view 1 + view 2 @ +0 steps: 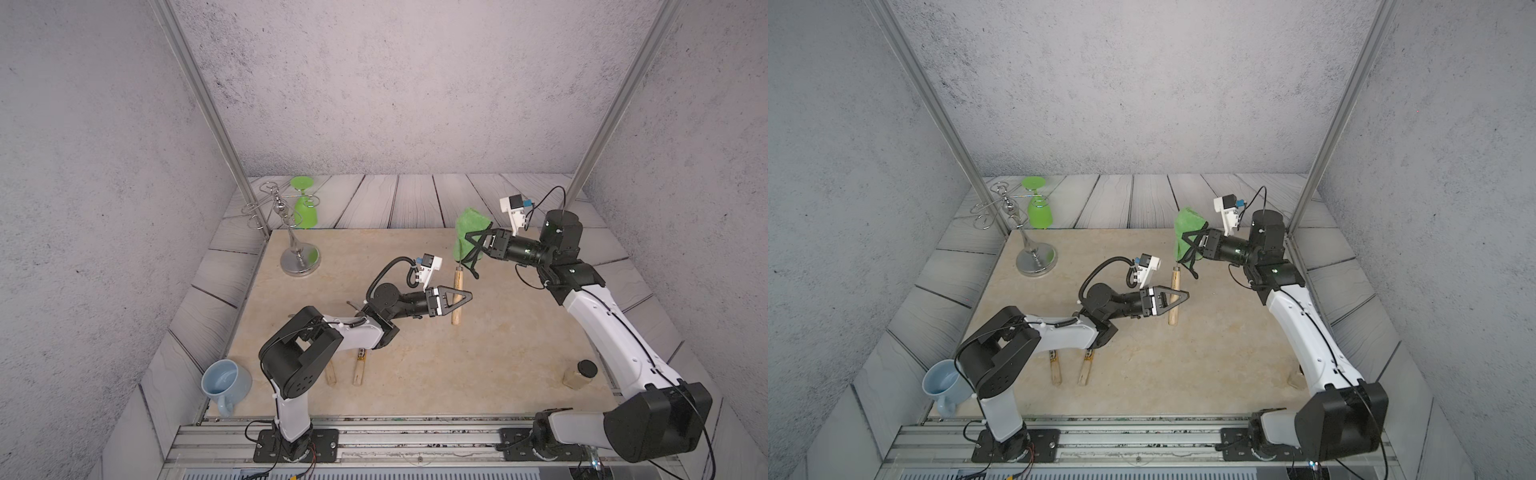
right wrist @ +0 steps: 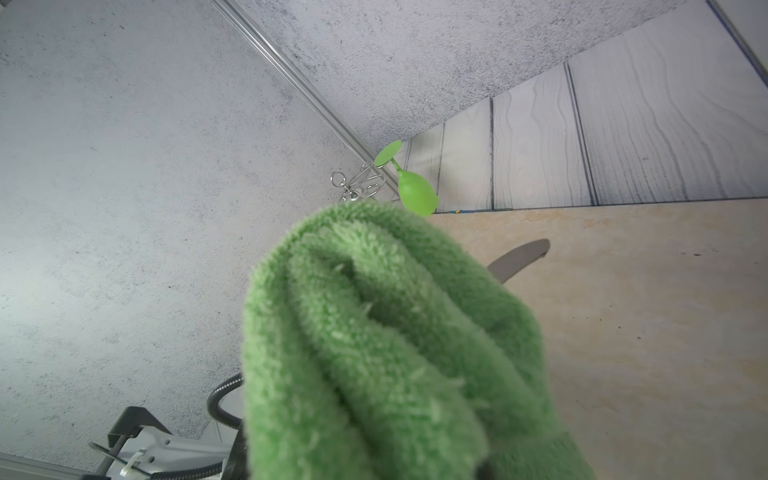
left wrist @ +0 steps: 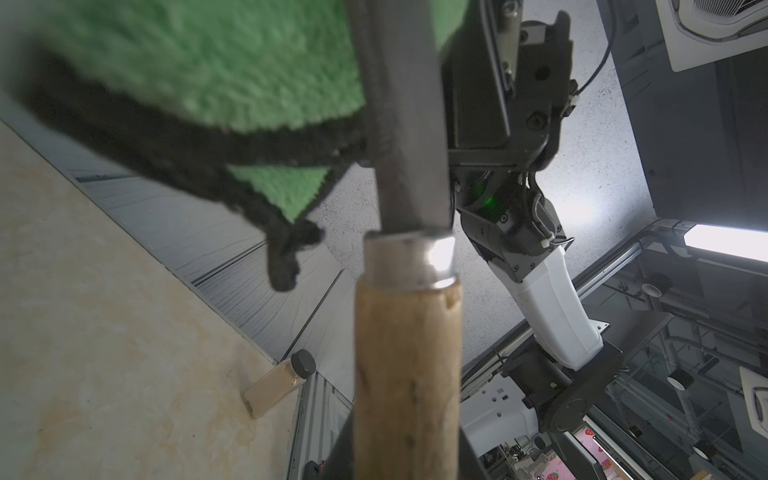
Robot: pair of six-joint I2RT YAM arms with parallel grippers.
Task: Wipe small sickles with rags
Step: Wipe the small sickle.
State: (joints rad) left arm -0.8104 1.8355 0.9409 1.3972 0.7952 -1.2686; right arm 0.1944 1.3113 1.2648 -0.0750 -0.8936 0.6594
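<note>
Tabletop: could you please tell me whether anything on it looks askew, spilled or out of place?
The small black-capped glass jar of tan contents stands upright near the edge of the beige tabletop, beside the right arm. Nothing appears spilled.

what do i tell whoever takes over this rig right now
Left gripper: shut on the wooden handle of the plain-handled sickle.
Right gripper: shut on the green rag, which is folded over that sickle's blade. The blade tip pokes out past the rag.
Two other sickles lie on the table beneath the left arm, with their blades hidden.
Done: one sickle gripped, rag on its blade.
Left: finish this wipe, then see to the other two. The views do not show whether those are already wiped.
</note>
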